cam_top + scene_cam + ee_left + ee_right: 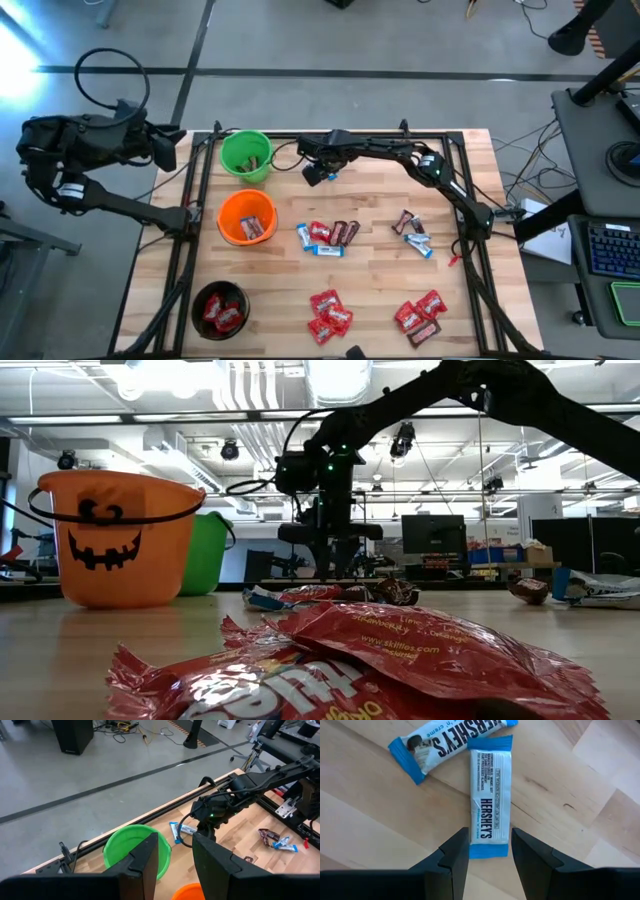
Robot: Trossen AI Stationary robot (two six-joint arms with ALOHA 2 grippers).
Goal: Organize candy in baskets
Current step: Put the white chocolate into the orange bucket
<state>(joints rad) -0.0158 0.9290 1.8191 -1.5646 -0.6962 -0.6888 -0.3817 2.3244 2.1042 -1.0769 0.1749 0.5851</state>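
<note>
Two blue-and-white candies lie flat on the wood right of the green basket (245, 155). One candy (490, 802) points along my right gripper's fingers, and the other candy (452, 740) lies slanted beyond it. My right gripper (490, 852) points down, open, with one finger on each side of the first candy's near end and no touch showing. It also shows from above (318, 172) and in the low view (330, 565). My left gripper (175, 855) is open and empty, drawn back off the table's left edge (175, 148). The orange basket (246, 217) and the black basket (220, 308) stand nearer.
Mixed brown and blue candies lie mid-table (328, 236) and to the right (412, 235). Red candies lie near the front edge (330, 313) (420, 315) and fill the low view's foreground (350, 660). A black frame rail (330, 137) runs along the far edge.
</note>
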